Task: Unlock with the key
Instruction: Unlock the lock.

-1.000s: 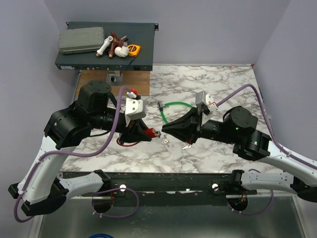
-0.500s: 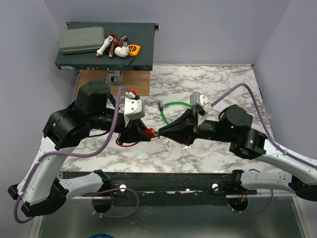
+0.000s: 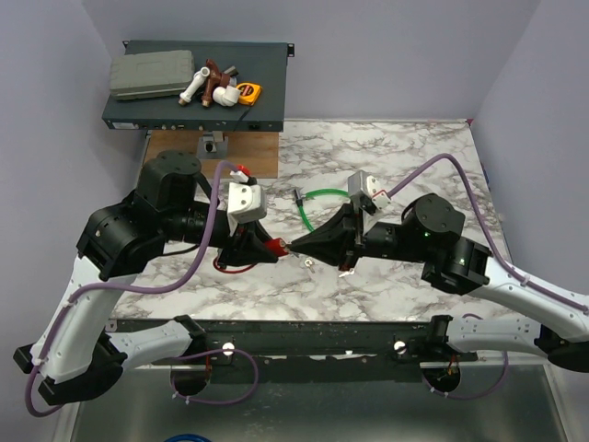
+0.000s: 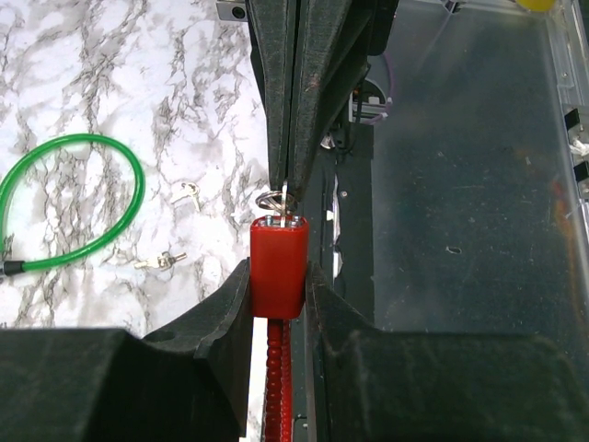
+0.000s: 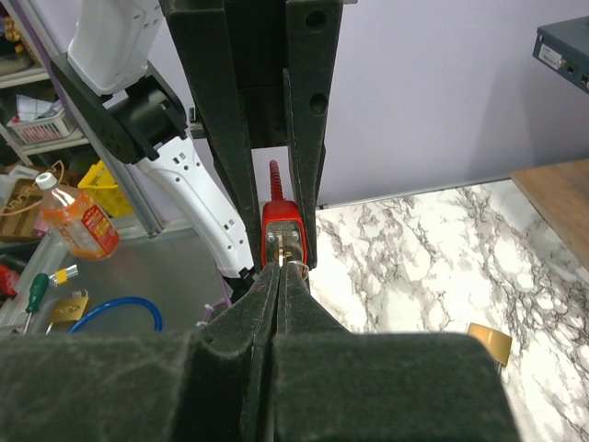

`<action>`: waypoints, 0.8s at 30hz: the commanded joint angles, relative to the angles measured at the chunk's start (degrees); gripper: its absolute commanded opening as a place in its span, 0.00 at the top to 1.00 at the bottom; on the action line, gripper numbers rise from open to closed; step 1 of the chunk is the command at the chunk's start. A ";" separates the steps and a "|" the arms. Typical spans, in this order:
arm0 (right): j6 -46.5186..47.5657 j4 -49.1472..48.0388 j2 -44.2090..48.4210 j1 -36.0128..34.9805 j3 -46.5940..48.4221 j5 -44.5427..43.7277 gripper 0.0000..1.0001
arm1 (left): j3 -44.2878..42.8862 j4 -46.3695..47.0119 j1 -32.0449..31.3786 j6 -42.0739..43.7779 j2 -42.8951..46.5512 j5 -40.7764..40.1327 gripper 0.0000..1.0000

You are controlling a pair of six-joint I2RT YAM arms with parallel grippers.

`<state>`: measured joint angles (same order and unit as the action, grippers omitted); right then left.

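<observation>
The marble worktop (image 3: 396, 147) lies below the red lock (image 4: 278, 262), which is held clear of the surface near the middle. A dark rack unit (image 3: 267, 106) sits far behind the lock, at the left rear corner.

The left hand (image 3: 271, 247) approaches the lock from the left. Its fingers (image 4: 230, 304) are clamped on the two long sides of the lock body. A red ribbed cable (image 4: 273, 378) leaves the rear end of the lock and runs back between those fingers.

The right hand (image 3: 296, 246) meets the lock from the right, tip to tip with the left hand. Its fingers (image 4: 317, 110) are pressed together, pinching the key.

A green cable loop (image 4: 139, 189) lies on the worktop behind the lock, well apart from it. A brass padlock (image 5: 489, 343) lies on the worktop, also apart from the lock.

The key (image 4: 284, 199) is a thin silvery blade. It stands at the front end face of the lock, touching it, with its bow gripped at the right fingertips. How deep it sits in the lock cannot be told.

Two loose keys (image 4: 189, 191) (image 4: 162, 261) lie on the worktop between the lock and the green loop.
</observation>
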<state>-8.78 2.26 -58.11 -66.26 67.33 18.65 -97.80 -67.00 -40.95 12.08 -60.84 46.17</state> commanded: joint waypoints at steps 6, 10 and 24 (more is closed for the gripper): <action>-0.55 2.01 -4.60 0.03 1.26 2.11 0.99 | -1.36 2.75 0.34 -1.48 0.17 3.83 1.00; -2.10 3.41 -6.45 -0.01 1.97 1.28 0.99 | -2.38 2.68 0.28 -1.00 -0.32 3.30 1.00; -2.13 12.84 -5.83 -0.01 7.18 -6.97 0.93 | 0.40 -0.44 -1.06 10.28 0.56 -9.32 1.00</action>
<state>-11.97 8.62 -62.54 -66.02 71.42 15.09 -97.78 -70.59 -41.39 18.68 -60.38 38.26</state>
